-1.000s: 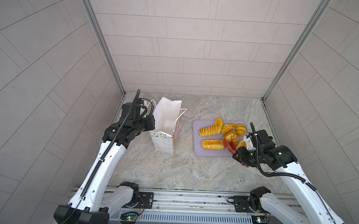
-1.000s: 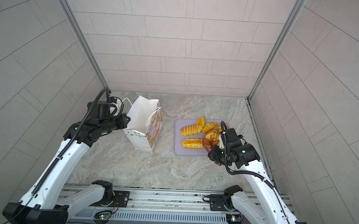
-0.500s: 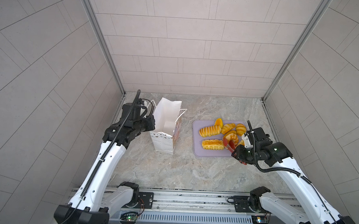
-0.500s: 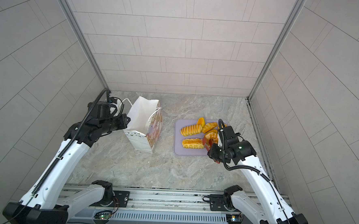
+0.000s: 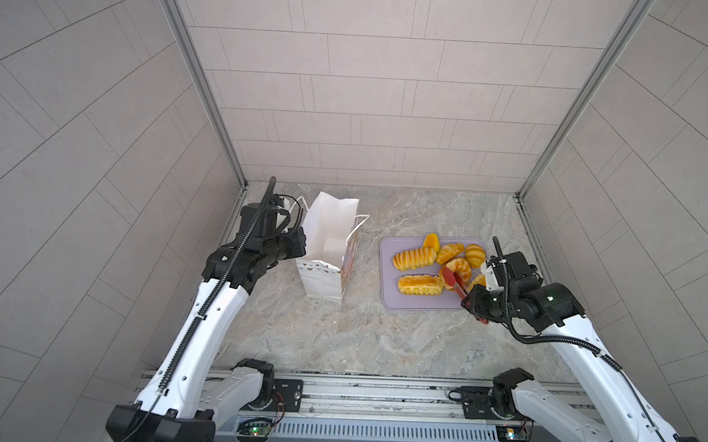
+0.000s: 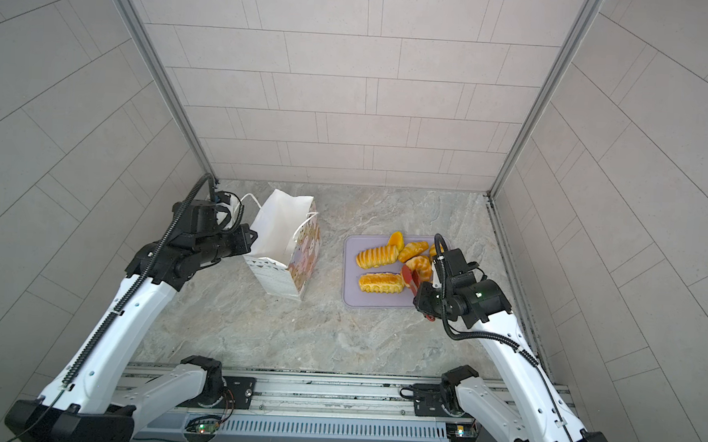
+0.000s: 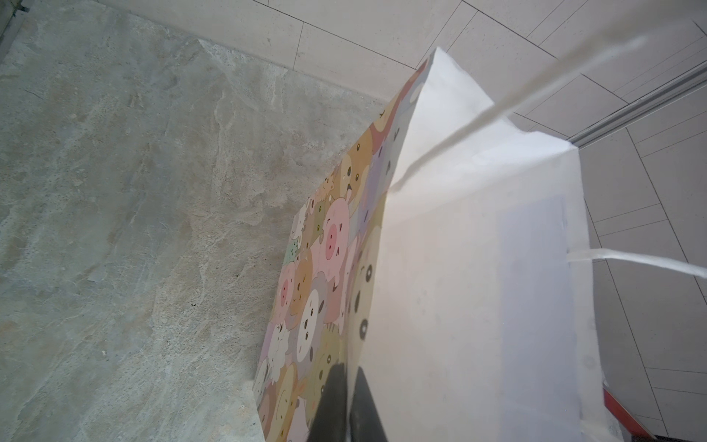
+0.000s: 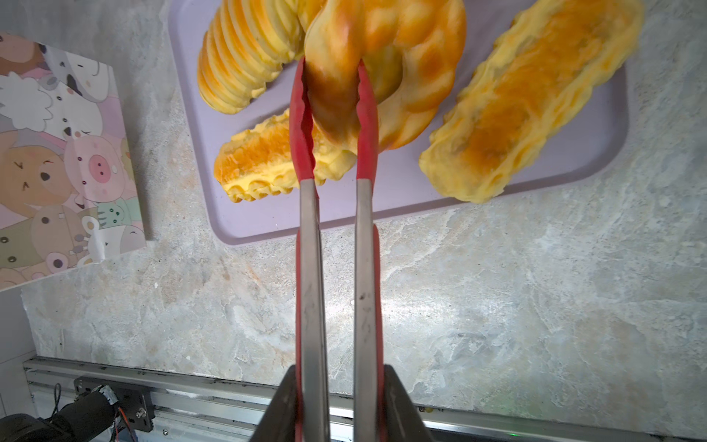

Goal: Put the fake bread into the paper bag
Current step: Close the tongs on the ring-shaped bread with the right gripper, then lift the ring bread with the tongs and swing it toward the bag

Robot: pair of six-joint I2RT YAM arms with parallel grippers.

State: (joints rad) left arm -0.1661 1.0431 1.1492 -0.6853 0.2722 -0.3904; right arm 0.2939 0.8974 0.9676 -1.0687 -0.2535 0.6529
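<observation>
Tongs (image 8: 336, 268) clamped in the right end effector (image 8: 336, 402) pinch the ring doughnut (image 8: 432, 57) at the lilac tray (image 5: 422, 305), and we judge the carry runs leftward from that tray to the paper bag (image 5: 328, 245), whose wall the left end effector (image 7: 346, 405) grips.

The right end effector (image 6: 426, 305) holds red tongs (image 6: 410, 280) that pinch a ring doughnut (image 6: 421, 264) over the lilac tray (image 6: 350, 298).

The paper bag (image 5: 331, 229) stands on the bench (image 5: 358, 338), left of the tray (image 5: 423, 304). The fake bread (image 5: 414, 259) lies on the tray, with tongs (image 8: 310, 268) reaching in from its right front corner around one side of the ring doughnut (image 8: 421, 76).
</observation>
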